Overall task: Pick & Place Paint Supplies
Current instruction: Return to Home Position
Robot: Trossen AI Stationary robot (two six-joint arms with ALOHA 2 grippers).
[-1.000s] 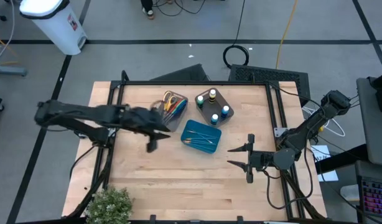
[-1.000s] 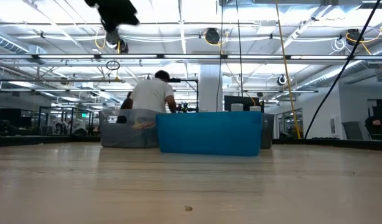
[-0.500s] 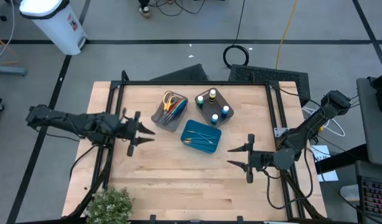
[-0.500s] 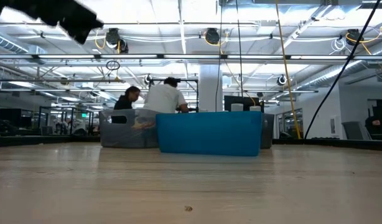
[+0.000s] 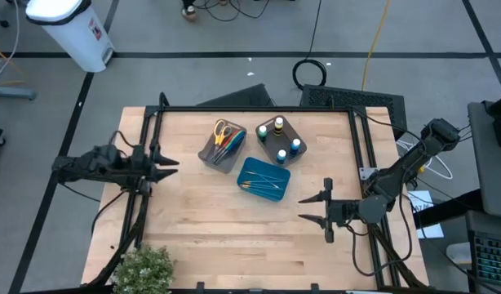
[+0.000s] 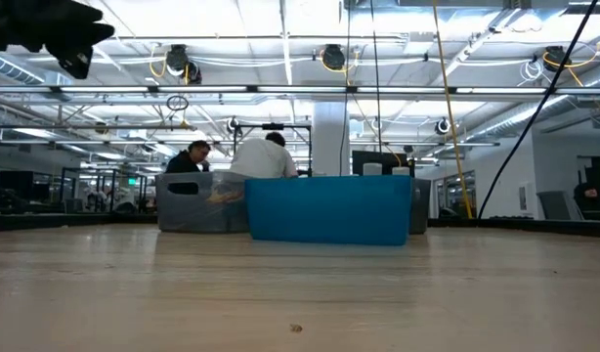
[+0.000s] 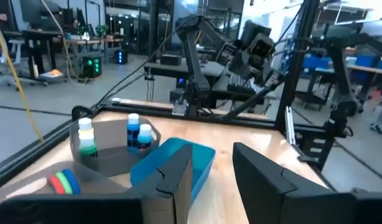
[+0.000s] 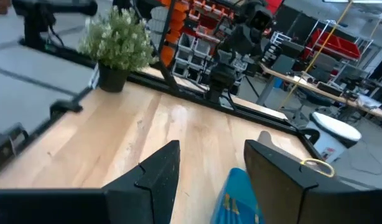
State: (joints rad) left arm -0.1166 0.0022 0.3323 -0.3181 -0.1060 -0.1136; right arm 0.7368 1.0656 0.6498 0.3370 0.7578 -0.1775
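A grey bin (image 5: pixel 220 144) holds scissors (image 5: pixel 223 130) with yellow handles and thin brushes. A dark bin (image 5: pixel 281 140) beside it holds small coloured paint bottles (image 7: pixel 134 131) with white caps. A teal tray (image 5: pixel 263 180) with thin brushes lies nearer the table's middle. My left gripper (image 5: pixel 170 166) is open at the table's left edge, pointing toward the bins, well short of them. My right gripper (image 5: pixel 303 207) is open and hovers right of the tray, pointing left. Neither holds anything. In the low view my left gripper (image 6: pixel 46 29) is high at the upper left.
A potted plant (image 5: pixel 143 268) stands at the table's near left corner. A black frame (image 5: pixel 250 109) runs round the table. Bare wood lies between the tray and the near edge. People stand behind the bins in the low view (image 6: pixel 251 156).
My left gripper has drawn back from beside the grey bin toward the table's left edge, holding nothing. The bins, the tray and my right arm have stayed where they were.
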